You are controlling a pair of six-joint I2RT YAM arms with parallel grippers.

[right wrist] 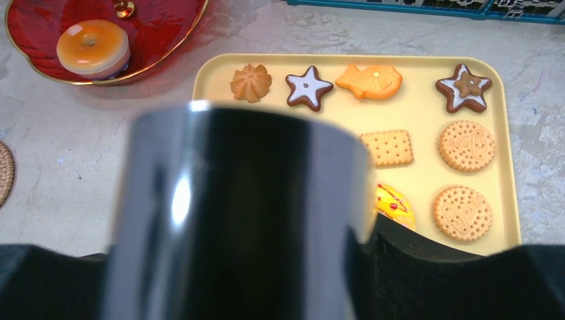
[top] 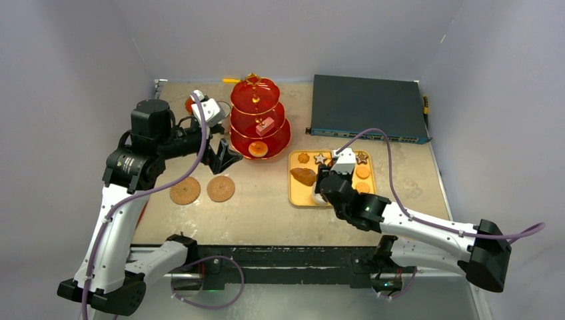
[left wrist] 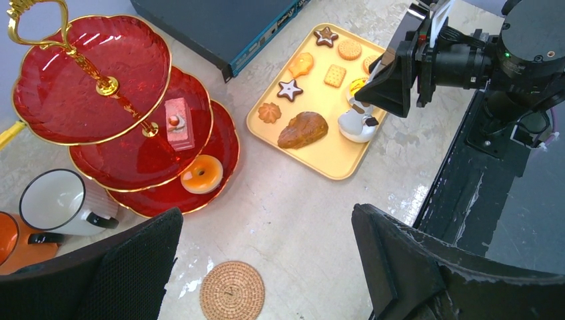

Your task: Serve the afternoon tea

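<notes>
Claws, two. Left claw (left wrist: 266, 267) spread wide, pinching nothing, just beside one red three-tier stand (left wrist: 133, 167): pink cake slice (left wrist: 178, 122) on middle tier, doughnut (left wrist: 200, 175) on bottom. Near it, white mug (left wrist: 56, 200) and orange mug (left wrist: 10, 243); two woven coasters (top: 184, 191) (top: 220, 189) on counter (top: 266, 207). Right claw (top: 325, 185) low over yellow tray (right wrist: 213, 80) holding two star cookies (right wrist: 308, 89) (right wrist: 464, 87) among others; grip impossible to tell behind glossy blur.

The white-and-black left arm (top: 110, 220) rises from its base to a high elbow, then reaches forward and rightward; its black two-finger left gripper (top: 224, 160) tilts downward, fingers (left wrist: 120, 270) spread wide with nothing between them; the right arm (top: 426, 227) stretches low and leftward; the right gripper (top: 324, 189) points mostly sideways, its finger spacing unclear.
</notes>
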